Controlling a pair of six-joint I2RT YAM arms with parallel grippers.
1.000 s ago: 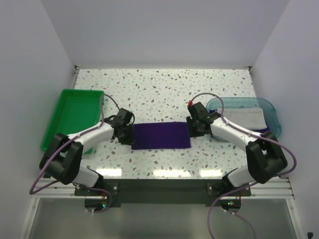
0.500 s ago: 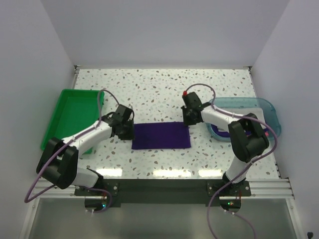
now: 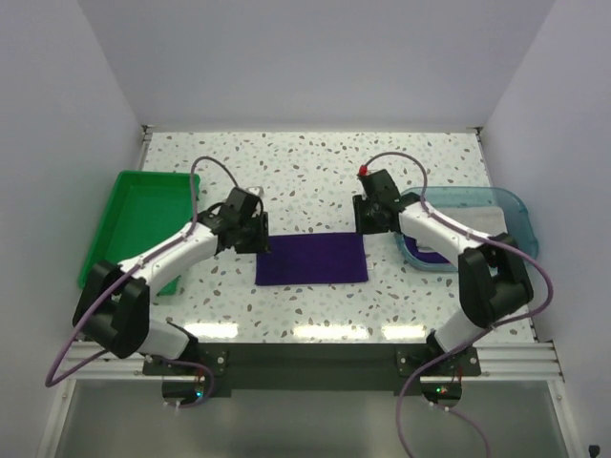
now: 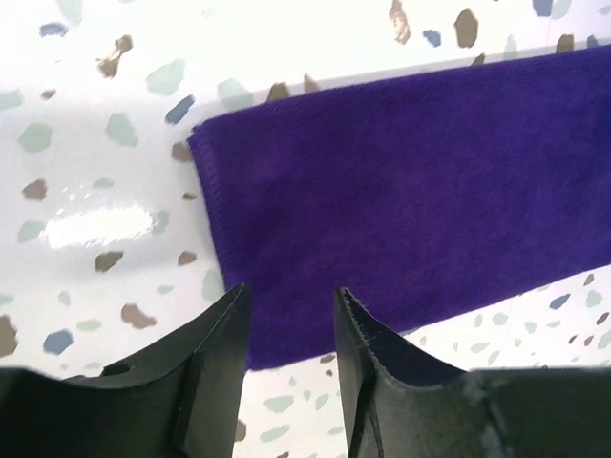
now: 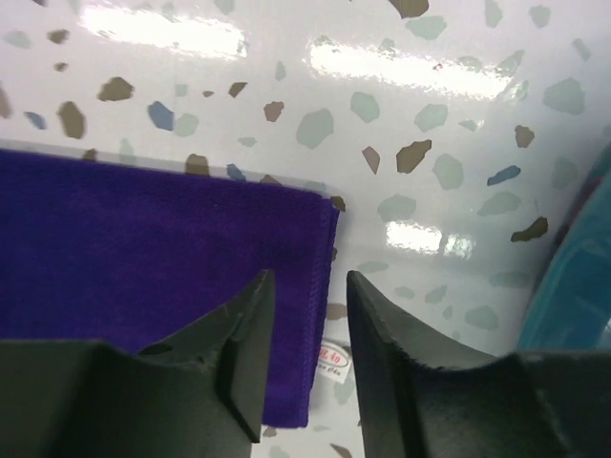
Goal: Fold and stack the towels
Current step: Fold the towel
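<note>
Mid-fold: purple towel [image 3: 311, 259] lies flat. Left gripper [image 4: 291, 303] and right gripper [image 5: 308, 284] are released, empty, over its ends. Next: probably pinch both ends and fold again.

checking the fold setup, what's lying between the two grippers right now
The dark purple towel lies flat there, reaching from the left gripper to the right gripper; the top external view shows it.
</note>
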